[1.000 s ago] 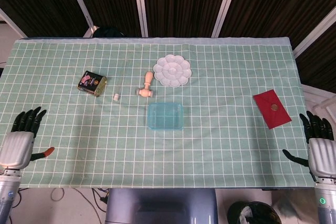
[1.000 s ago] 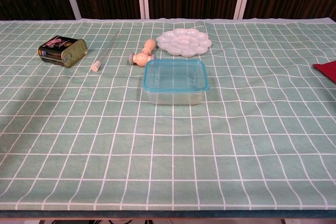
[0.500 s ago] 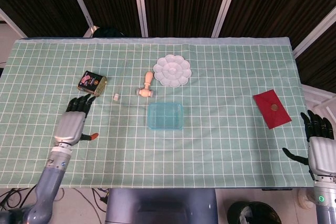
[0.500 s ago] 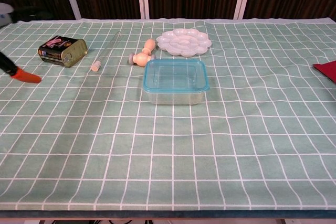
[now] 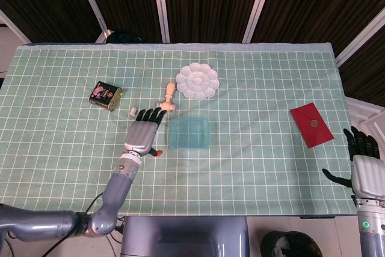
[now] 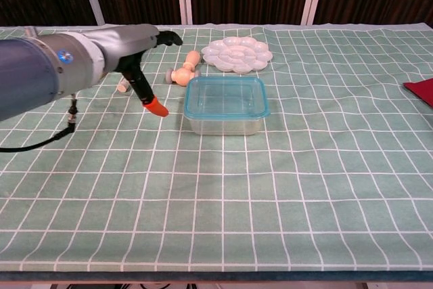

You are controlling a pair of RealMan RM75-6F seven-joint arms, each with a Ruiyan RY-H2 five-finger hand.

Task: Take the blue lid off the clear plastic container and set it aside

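Your table [image 5: 252, 173] carries the clear plastic container [image 6: 225, 117] near its centre with the blue lid [image 5: 189, 133] on it, your left hand [image 5: 143, 135] spread and empty just beside it, your right hand [image 5: 364, 167] open, empty, off the right edge.

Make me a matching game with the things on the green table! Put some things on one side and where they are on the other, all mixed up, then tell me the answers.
Things:
1. blue lid
2. white flower-shaped palette
3. red envelope
4. left hand

Places:
A. near the right edge of the table
B. sitting on top of the clear container
C. at the far side of the table, behind the container
D. just left of the container, fingers spread, holding nothing

Answers: 1-B, 2-C, 3-A, 4-D
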